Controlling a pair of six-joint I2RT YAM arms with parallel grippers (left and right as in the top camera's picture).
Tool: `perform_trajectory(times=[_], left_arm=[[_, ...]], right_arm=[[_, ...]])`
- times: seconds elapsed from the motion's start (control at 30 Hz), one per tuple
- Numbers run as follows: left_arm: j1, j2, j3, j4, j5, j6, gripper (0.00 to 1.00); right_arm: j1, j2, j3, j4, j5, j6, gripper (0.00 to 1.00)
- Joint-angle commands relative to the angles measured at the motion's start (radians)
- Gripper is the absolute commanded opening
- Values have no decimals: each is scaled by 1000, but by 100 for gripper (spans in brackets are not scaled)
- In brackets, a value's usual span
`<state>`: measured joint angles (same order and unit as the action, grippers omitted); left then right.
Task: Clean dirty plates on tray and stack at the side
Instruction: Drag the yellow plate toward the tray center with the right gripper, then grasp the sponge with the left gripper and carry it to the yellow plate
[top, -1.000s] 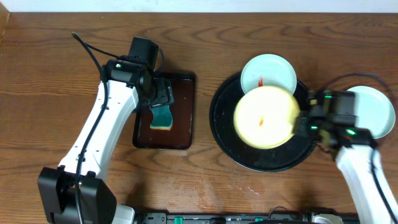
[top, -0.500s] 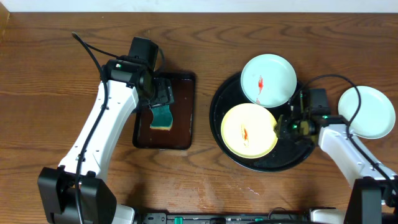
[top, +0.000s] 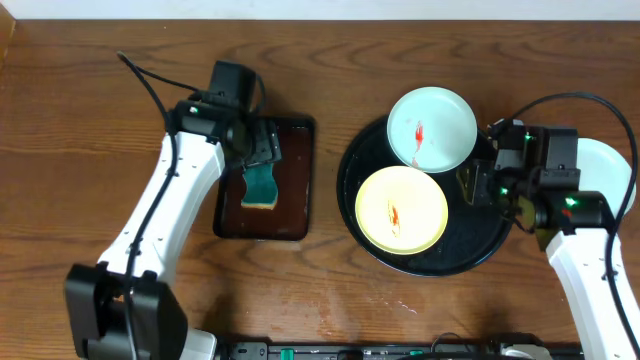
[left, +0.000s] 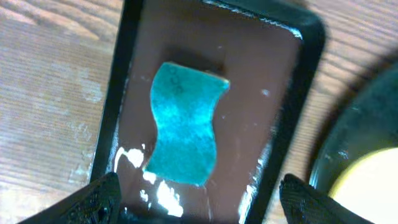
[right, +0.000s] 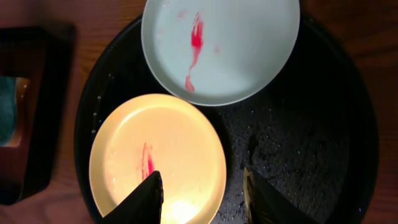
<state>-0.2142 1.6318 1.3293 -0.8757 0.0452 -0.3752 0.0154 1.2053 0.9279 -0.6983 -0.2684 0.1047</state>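
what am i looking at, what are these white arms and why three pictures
Two robot arms at a wooden table. One picture looks down from above; the other two come from a camera on each wrist, with that arm's fingertips at the bottom edge. The left gripper hangs open over a sponge in a small brown tray. The right gripper is open above a black tray holding a yellow plate and a white plate, both smeared red. A third plate lies on the table. Nothing is held.
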Motion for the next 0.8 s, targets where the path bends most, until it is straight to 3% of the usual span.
perform_trajectory(times=[0.0,0.1,0.33,0.5,0.73,0.77], left_arm=[[0,76,-105,56,-78,-28,75],[0,123,-143,77,-47,-37,61],[0,243,-161,144,83,54,44],[0,296,-161,141,85,54,7],[8,224,-87,75,85,72,8],[8,204,-74,72,85,72,14]], right_arm=[[6,-1,7,-16,-14,-23,39],[6,-1,7,-33,-14,-23,39],[6,-1,7,-37,-13,-11,38],[6,-1,7,-39,-13,-5,36],[6,-1,7,-39,-13,-5,36],[6,-1,7,-39,-13,-5,36]])
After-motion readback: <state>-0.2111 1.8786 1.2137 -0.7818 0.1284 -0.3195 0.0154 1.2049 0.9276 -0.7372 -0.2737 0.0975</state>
